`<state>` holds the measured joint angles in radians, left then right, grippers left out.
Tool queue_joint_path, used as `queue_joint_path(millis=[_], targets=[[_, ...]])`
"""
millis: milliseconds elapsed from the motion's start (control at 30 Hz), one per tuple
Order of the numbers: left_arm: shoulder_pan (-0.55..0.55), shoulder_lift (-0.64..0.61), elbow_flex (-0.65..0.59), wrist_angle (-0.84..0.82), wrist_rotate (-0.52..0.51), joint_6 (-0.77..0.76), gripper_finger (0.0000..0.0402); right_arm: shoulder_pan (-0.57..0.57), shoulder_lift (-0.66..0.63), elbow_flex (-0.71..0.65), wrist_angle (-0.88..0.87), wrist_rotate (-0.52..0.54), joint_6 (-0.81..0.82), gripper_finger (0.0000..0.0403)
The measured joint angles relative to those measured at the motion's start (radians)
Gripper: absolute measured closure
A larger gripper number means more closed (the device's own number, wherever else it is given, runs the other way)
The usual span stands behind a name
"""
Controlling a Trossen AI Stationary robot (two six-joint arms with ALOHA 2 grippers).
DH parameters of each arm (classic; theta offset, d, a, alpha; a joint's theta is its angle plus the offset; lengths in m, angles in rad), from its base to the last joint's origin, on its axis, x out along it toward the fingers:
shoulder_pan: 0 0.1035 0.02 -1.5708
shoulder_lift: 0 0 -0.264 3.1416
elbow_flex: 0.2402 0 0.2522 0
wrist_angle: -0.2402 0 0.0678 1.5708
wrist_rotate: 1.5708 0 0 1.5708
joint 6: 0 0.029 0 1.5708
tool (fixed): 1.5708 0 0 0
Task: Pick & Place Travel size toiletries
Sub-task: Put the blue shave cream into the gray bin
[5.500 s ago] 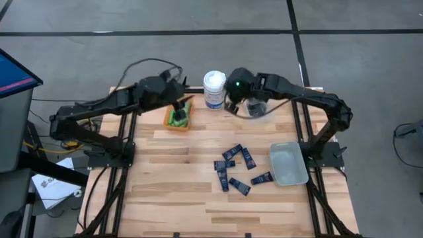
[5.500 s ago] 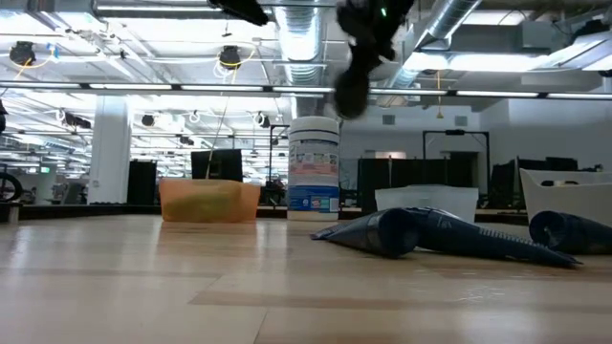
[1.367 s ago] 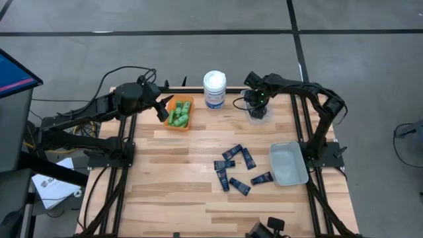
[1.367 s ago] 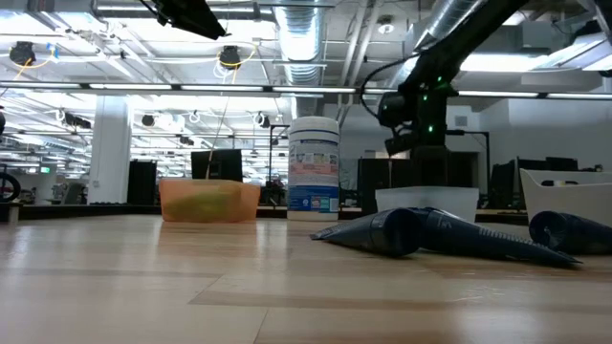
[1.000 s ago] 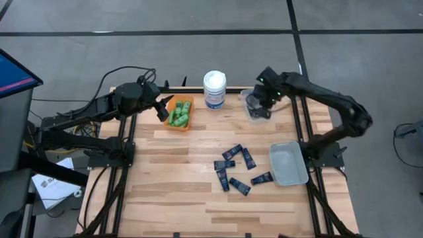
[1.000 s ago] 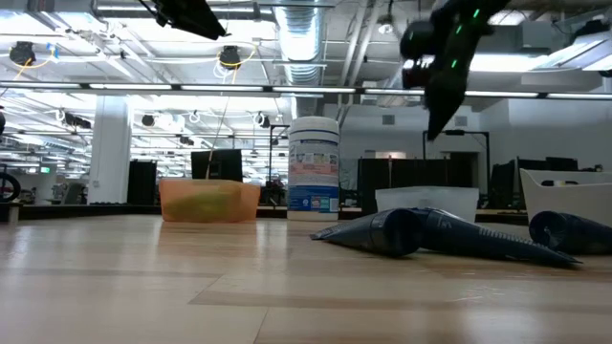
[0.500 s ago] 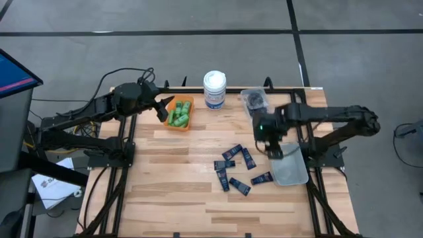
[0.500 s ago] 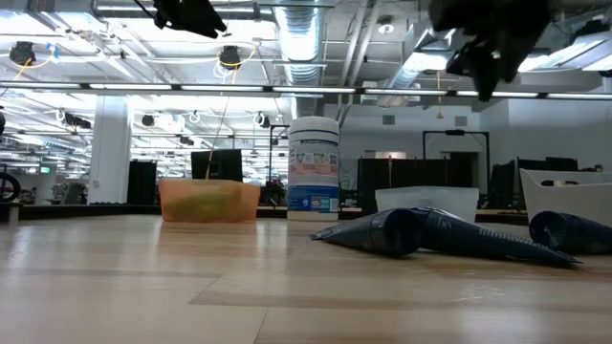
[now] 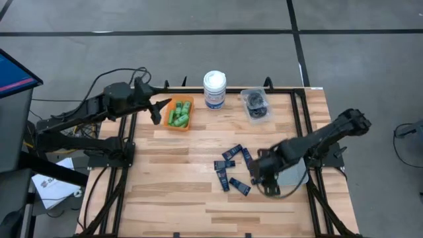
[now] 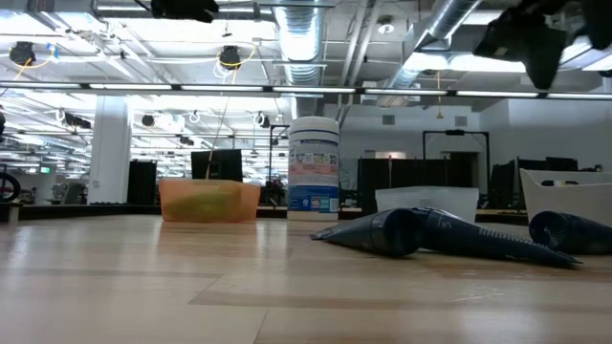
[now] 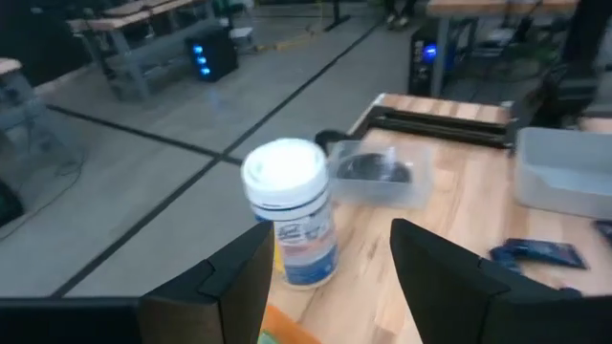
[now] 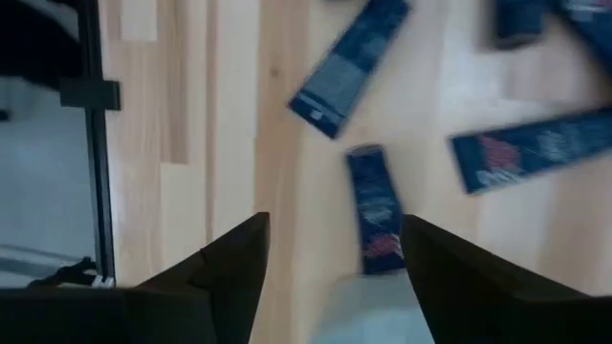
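Note:
Several dark navy tubes (image 9: 232, 168) lie scattered on the wooden table right of centre and also show in the right wrist view (image 12: 377, 208). Green little bottles (image 9: 177, 116) fill the orange bin (image 9: 187, 101) at the far left. Black discs lie in a small clear bin (image 9: 255, 104) at the far right. My right gripper (image 9: 262, 177) hangs open above the right side of the tube cluster, pointing down, its fingers (image 12: 229, 277) around nothing. My left gripper (image 9: 156, 111) hovers open just left of the orange bin, high above the table.
A large white canister (image 9: 214, 89) stands at the far edge between the two bins. A bigger clear tray (image 9: 295, 169) sits near the right edge, partly under my right arm. Bare wood (image 9: 178, 192) stretches across the near left.
My right gripper has swung from above the far clear bin of discs toward the table's near edge and now hangs over the navy tubes beside the clear tray, having turned about as it went. The tubes and bins have stayed in place.

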<state>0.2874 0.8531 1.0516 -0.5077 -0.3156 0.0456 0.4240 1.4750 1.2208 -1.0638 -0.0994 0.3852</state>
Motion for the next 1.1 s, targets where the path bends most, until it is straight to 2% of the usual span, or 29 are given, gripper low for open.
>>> queue_joint_path(millis=[233, 367, 467, 667, 833, 1100], targets=[[0.0, -0.083, 0.0, -0.008, 0.1, -0.006, 0.0197, 0.081, 0.163, 0.0, 0.076, -0.004, 0.005, 0.0155], [0.0, -0.132, 0.0, -0.018, 0.174, -0.012, 0.02, 0.077, 0.244, 0.0, 0.099, -0.003, 0.001, 0.0148], [0.0, -0.16, -0.01, -0.051, 0.192, -0.004, 0.0204, 0.063, 0.294, 0.0, 0.113, 0.002, 0.0, 0.0147], [0.0, -0.278, -0.148, -0.051, 0.192, -0.025, 0.0216, 0.049, 0.362, 0.0, 0.113, 0.013, 0.0, 0.0147], [-0.001, -0.371, -0.25, -0.044, 0.192, -0.101, 0.0226, 0.042, 0.371, 0.001, 0.118, 0.026, 0.001, 0.0147], [-0.001, -0.487, -0.41, 0.002, 0.191, -0.115, 0.0237, 0.017, 0.372, 0.001, 0.118, 0.097, -0.002, 0.0147]])
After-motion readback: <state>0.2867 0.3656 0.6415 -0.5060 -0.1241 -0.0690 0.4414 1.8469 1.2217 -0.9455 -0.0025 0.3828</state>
